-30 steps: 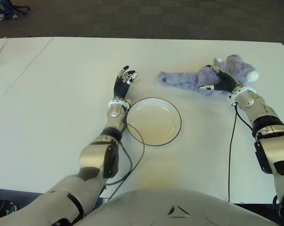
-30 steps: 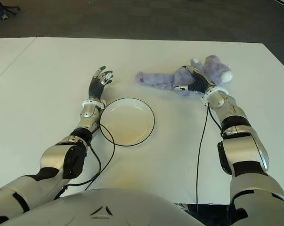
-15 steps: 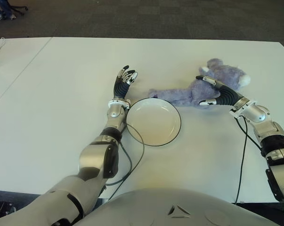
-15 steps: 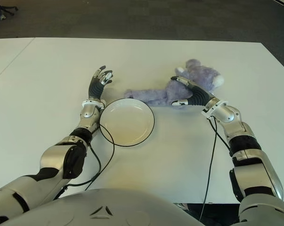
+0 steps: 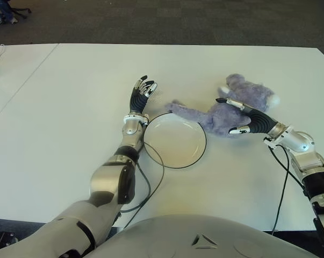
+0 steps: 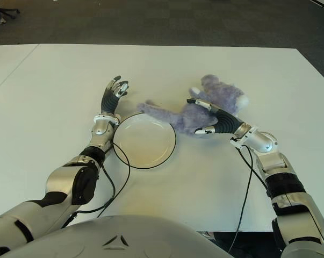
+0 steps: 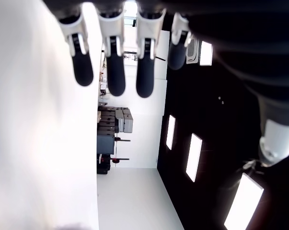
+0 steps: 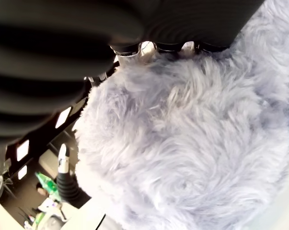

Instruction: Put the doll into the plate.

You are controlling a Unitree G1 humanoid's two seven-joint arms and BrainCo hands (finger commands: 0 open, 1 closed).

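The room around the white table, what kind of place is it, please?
Probably an office-like lab or test room: a large plain white table, dark carpet tiles beyond it, and only a purple plush doll and a plate laid out.

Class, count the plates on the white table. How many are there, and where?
1. The plate lies on the table between the left hand and the purple doll.
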